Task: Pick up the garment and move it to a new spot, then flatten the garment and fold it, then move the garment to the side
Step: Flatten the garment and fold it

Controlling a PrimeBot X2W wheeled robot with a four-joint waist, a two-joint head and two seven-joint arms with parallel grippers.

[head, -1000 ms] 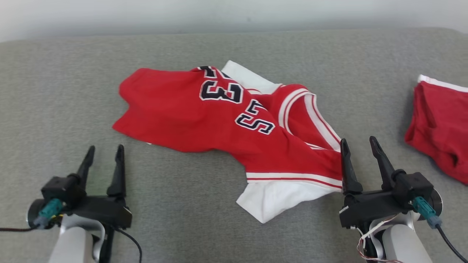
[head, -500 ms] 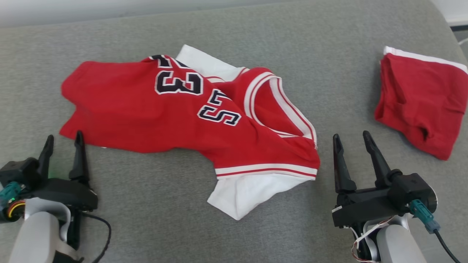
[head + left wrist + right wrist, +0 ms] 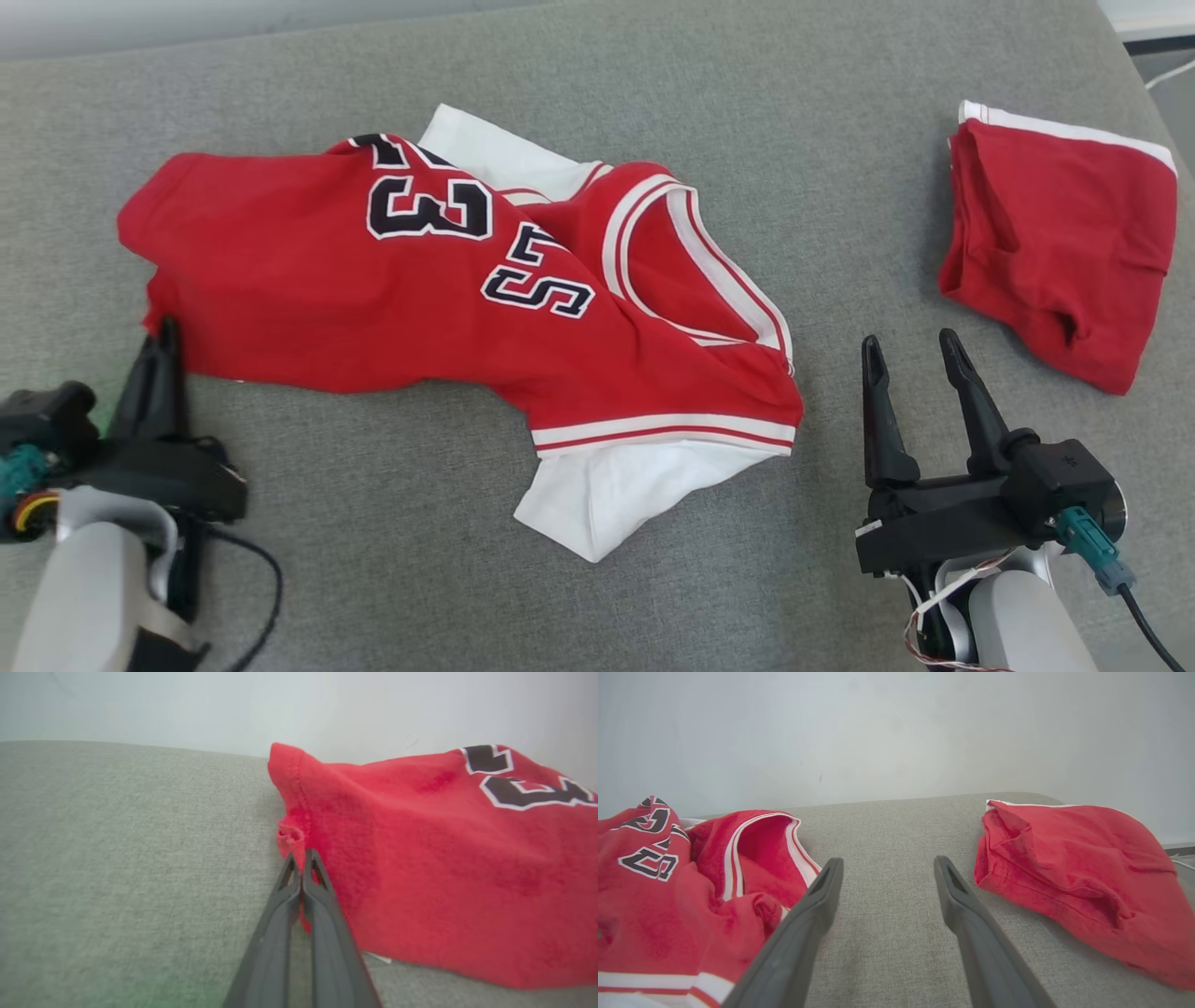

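The garment [image 3: 308, 289] is a red jersey with white trim and black "23" lettering, lying crumpled across the middle of the grey cloth surface. My left gripper [image 3: 166, 329] is shut on the jersey's near-left corner. In the left wrist view its fingers [image 3: 322, 896] meet at the bunched red hem of the garment [image 3: 444, 858], with a sliver of red between them. To the right of the jersey, my right gripper [image 3: 910, 343] stands open, apart from the white-banded edge. The right wrist view has the gripper [image 3: 887, 865] over bare cloth, the garment [image 3: 644, 896] on its left.
A second red piece with a white band, like shorts [image 3: 1055, 252], lies at the far right, also [image 3: 1073, 868] right of my right fingers. The grey padded surface [image 3: 392, 541] ends at its right edge near a pale floor and at the back against a pale wall.
My left gripper has reached the jersey's near-left corner and closed on it. The right gripper stays open. The head camera has turned, shifting the whole picture left.
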